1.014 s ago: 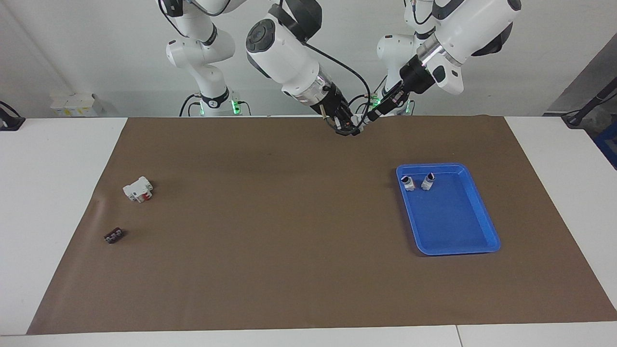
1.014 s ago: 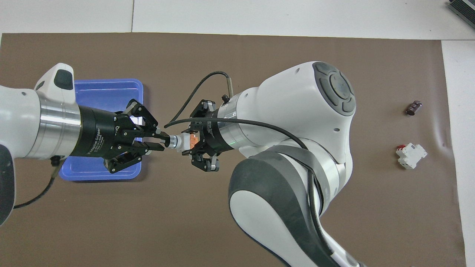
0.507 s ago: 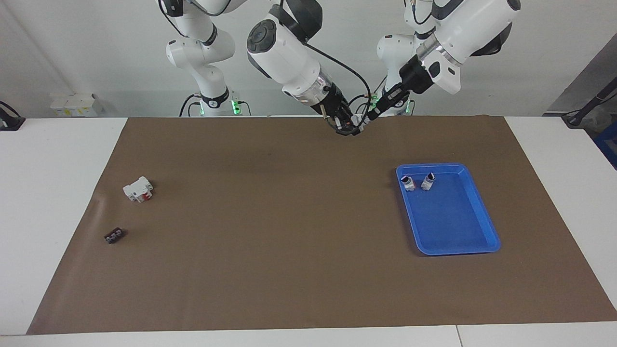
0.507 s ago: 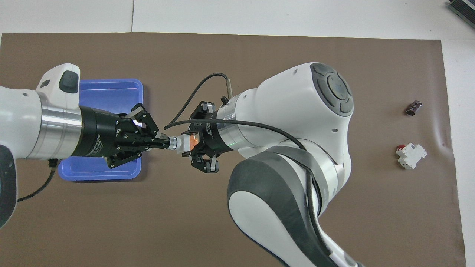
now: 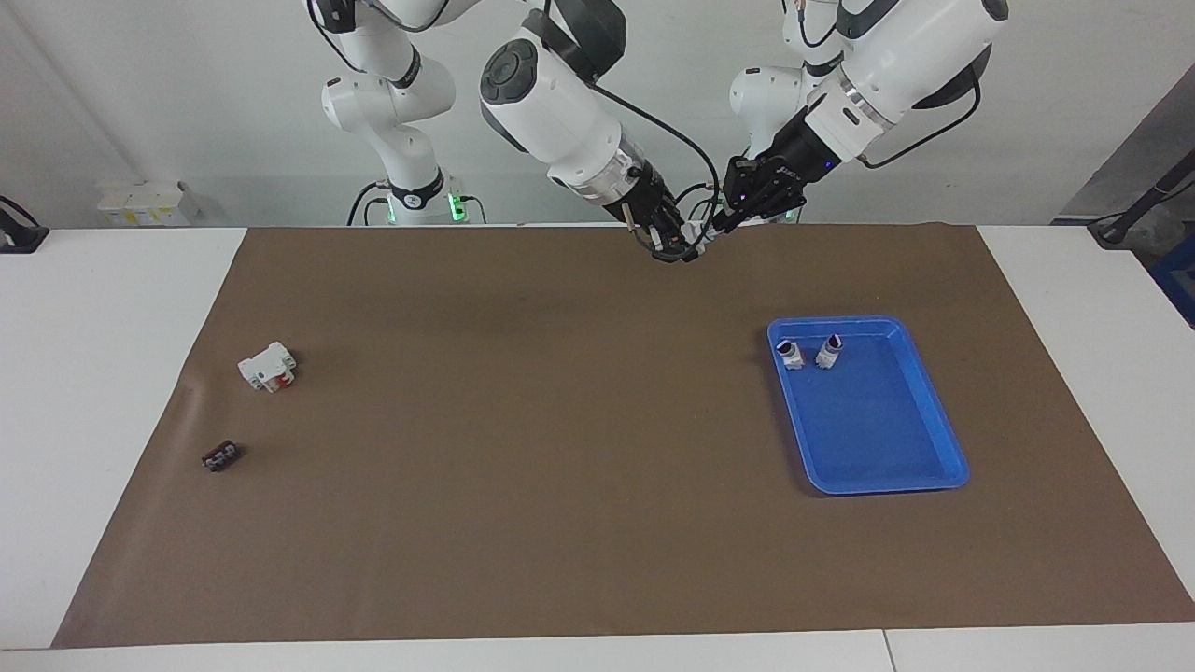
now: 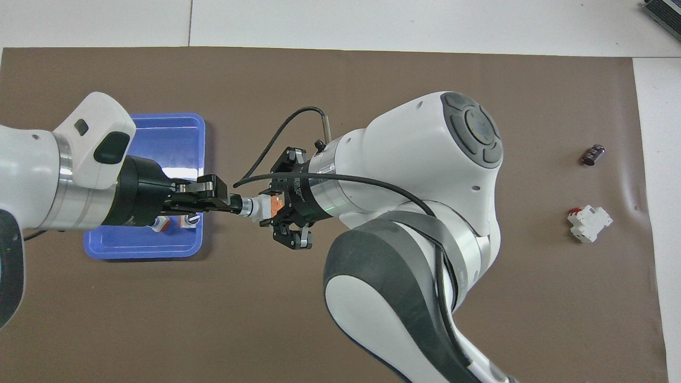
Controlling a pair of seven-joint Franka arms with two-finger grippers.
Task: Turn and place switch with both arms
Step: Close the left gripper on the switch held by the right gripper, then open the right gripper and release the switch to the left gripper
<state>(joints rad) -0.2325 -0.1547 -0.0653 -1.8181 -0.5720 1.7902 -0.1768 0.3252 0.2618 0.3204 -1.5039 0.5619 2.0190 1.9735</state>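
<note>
The small white plastic selector switch (image 6: 259,206), orange patch at one end and black round knob at the other, hangs in the air between the two grippers, over the brown mat (image 5: 523,448), about midway from front to back. The right gripper (image 6: 275,205) has its fingers closed on the orange end of the body. The left gripper (image 6: 234,204) comes in along the same line from the other end, its fingers pinched shut on the knob.

The step in hand looks like the turn: one gripper braces the body while the other rotates the knob. To do it well, the left wrist should spin about the knob's own axis, with no sideways drift, so the twist goes into the knob and does not lever the body out of the right fingers. The right gripper should stay fixed and firmly closed; its hold is on a short end of a tiny part, so any slip would drop it onto the mat. Turn slowly and stop at the detent.

The shallow blue plastic tray (image 5: 920,471), toward the left arm's end of the tabletop, already holds two similar switches (image 5: 808,354) at its end nearer the robots. Placement should aim for bare tray floor beside them.
</note>
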